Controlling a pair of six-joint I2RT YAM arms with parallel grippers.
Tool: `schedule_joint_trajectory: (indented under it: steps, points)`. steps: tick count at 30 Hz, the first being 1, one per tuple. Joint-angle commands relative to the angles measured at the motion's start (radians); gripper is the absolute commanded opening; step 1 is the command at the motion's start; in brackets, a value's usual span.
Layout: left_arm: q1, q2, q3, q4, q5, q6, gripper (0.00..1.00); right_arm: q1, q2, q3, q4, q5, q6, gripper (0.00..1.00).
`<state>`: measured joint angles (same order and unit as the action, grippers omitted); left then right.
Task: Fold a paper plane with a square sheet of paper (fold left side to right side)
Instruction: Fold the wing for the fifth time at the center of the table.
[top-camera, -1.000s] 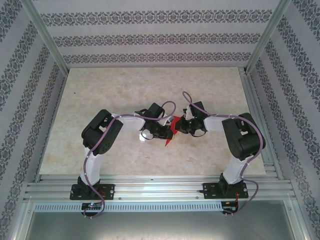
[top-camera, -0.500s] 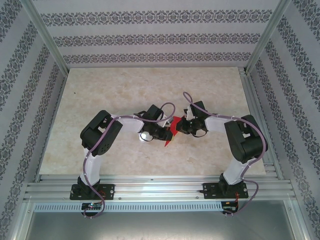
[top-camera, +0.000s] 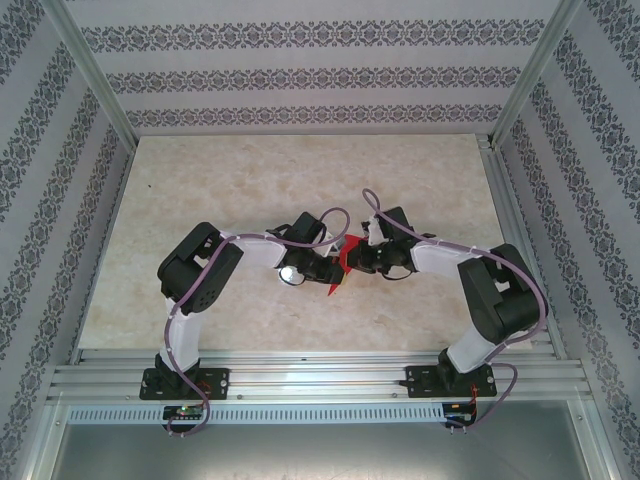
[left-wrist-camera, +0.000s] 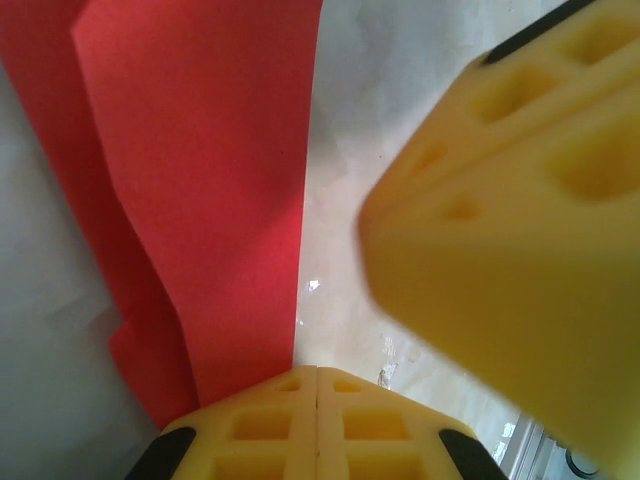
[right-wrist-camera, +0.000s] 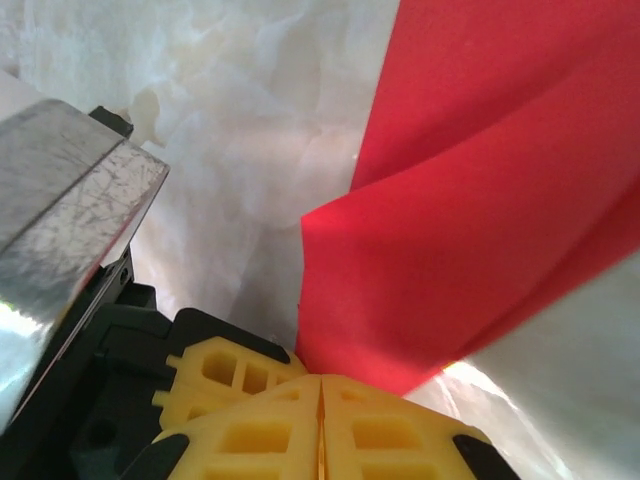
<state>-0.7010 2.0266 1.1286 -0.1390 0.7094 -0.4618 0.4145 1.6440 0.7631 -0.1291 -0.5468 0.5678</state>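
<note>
The square sheet of paper (top-camera: 343, 262) is bright red and folded into a narrow, creased strip. It sits mid-table between the two grippers. My left gripper (top-camera: 327, 270) comes at it from the left. In the left wrist view its yellow fingers (left-wrist-camera: 317, 372) are shut tight, tips at the edge of the red paper (left-wrist-camera: 200, 200). My right gripper (top-camera: 358, 258) meets it from the right. In the right wrist view the right gripper (right-wrist-camera: 321, 380) is shut, and the folded red paper (right-wrist-camera: 480, 230) runs out from its tips. The two sets of fingertips almost touch.
The marble-patterned tabletop (top-camera: 300, 170) lies open behind and to both sides of the arms. Aluminium rails (top-camera: 320, 375) run along the near edge and the right side. Patterned walls (top-camera: 60, 200) enclose the cell.
The right arm's elbow has swung out to the right and lower. The left wrist has hardly moved. Both grippers stay at the paper, which has barely shifted.
</note>
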Motion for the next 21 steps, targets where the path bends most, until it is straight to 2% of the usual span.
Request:
schedule_joint_trajectory:
  steps: [1, 8, 11, 21]
  points:
    - [-0.022, 0.038, -0.034, -0.102, -0.083, 0.01, 0.01, 0.018, 0.046, 0.017, 0.075, -0.011, 0.043, 0.09]
    - [-0.023, 0.04, -0.036, -0.1, -0.085, 0.011, 0.01, 0.017, 0.125, 0.046, 0.029, 0.056, 0.031, 0.09]
    - [-0.023, 0.04, -0.038, -0.108, -0.09, 0.017, 0.01, 0.011, 0.134, 0.066, -0.044, 0.136, -0.011, 0.09]
    - [-0.023, 0.035, -0.07, -0.097, -0.091, 0.014, 0.0, -0.093, 0.113, 0.075, -0.131, 0.25, -0.103, 0.09]
